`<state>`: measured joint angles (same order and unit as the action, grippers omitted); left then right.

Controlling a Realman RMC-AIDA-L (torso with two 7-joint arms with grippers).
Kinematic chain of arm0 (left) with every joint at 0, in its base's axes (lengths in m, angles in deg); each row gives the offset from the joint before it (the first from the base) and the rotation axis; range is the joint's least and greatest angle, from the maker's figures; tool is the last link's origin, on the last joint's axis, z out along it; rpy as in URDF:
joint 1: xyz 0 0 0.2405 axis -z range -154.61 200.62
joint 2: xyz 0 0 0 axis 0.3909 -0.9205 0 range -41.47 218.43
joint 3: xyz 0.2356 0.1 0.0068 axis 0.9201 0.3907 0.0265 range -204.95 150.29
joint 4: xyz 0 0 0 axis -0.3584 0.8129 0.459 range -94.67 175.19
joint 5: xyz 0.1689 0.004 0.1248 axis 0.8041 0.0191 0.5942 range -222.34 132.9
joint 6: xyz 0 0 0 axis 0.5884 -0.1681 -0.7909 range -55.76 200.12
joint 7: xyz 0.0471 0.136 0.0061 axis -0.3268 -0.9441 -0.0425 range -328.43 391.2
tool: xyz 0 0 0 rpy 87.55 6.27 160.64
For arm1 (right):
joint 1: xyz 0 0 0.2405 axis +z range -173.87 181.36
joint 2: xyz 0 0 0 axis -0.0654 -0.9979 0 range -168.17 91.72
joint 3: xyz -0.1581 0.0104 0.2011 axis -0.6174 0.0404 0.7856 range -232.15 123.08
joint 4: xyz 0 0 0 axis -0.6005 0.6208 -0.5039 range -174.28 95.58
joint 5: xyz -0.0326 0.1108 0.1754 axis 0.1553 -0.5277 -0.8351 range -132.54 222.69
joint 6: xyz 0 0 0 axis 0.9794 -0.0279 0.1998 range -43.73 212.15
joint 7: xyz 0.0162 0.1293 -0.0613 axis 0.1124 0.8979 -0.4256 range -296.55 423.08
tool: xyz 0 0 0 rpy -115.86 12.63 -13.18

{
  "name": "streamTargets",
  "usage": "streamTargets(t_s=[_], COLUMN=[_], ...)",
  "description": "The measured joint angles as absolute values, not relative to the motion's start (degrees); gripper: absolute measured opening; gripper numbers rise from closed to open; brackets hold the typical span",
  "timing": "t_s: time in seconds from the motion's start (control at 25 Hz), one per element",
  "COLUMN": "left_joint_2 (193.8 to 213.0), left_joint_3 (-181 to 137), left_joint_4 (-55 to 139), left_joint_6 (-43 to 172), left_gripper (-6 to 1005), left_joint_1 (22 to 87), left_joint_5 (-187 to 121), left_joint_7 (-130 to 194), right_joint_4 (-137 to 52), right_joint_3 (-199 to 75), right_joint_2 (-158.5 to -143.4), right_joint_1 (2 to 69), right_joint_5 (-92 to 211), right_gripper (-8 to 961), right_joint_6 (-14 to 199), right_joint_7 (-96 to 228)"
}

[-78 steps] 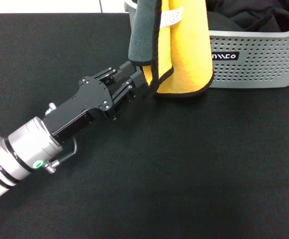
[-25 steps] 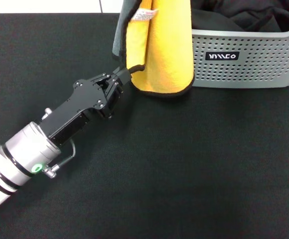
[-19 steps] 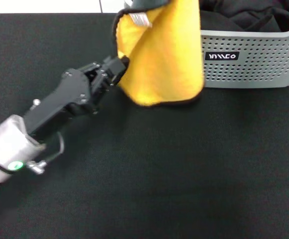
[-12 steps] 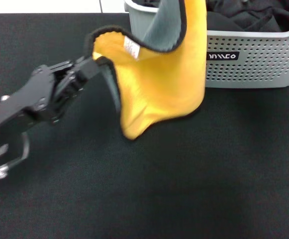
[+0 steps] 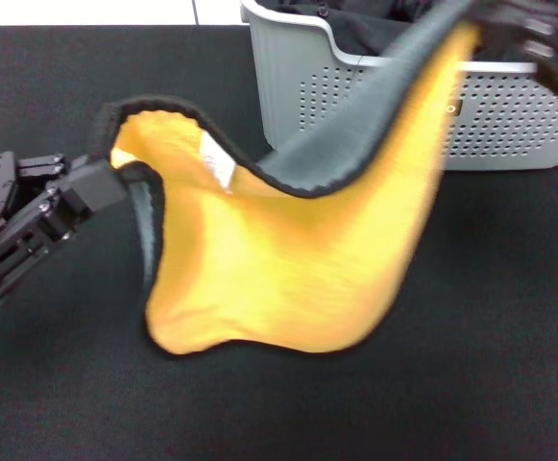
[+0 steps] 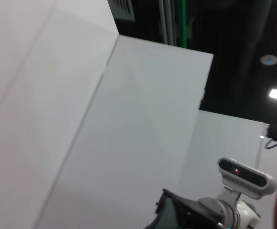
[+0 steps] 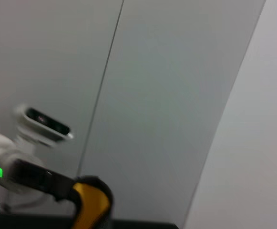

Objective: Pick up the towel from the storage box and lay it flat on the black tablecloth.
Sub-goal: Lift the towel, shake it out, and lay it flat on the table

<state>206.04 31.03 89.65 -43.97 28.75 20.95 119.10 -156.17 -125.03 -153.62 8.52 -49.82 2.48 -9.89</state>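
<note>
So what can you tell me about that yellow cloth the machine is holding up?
The towel is plush, yellow-orange on the side facing the head camera, grey on the other, with a black trimmed edge and a small white label. It hangs stretched in the air above the black tablecloth, sagging in the middle. The left gripper pinches one corner; the opposite corner rises toward the right gripper, over the storage box.

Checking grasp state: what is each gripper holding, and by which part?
Left gripper pinches the towel at its black-trimmed corner near the label. Right gripper holds the opposite upper corner, blurred.
</note>
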Motion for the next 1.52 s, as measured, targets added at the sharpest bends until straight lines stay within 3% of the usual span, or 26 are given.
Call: streamTargets(t_s=[0.52,0.8,0.96,1.12,1.28,1.52], left_joint_2=[205.73,205.41,205.83,205.71,205.63,204.62], left_joint_3=[42.6,44.5,45.4,44.7,40.8,36.4], left_joint_4=[96.9,101.3,99.2,90.5,76.7,62.0], left_joint_6=[-44.2,-44.5,-44.5,-44.3,-43.9,-40.0], left_gripper=[36,40,43,45,48,52], left_joint_1=[26.8,18.5,17.3,20.7,32.1,43.7], left_joint_5=[21.5,20.5,21.0,23.2,28.7,36.2], left_joint_7=[125.2,126.4,126.9,125.7,121.7,112.0], right_joint_4=[-155.8,-153.7,-148.0,-139.0,-128.1,-107.3], right_joint_3=[-117.7,-118.5,-119.9,-122.4,-122.7,-122.0], right_joint_2=[-154.49,-154.5,-154.44,-154.15,-154.15,-153.97], right_joint_1=[-9.3,-17.5,-20.3,-20.0,-16.7,-1.6], right_joint_5=[-62.8,-63.2,-60.9,-57.5,-55.4,-52.7], right_gripper=[110,113,115,116,118,120], right_joint_6=[-15.9,-17.3,-17.5,-17.4,-17.0,-14.9], right_joint_7=[-9.9,-11.3,-14.2,-18.6,-25.0,-31.1])
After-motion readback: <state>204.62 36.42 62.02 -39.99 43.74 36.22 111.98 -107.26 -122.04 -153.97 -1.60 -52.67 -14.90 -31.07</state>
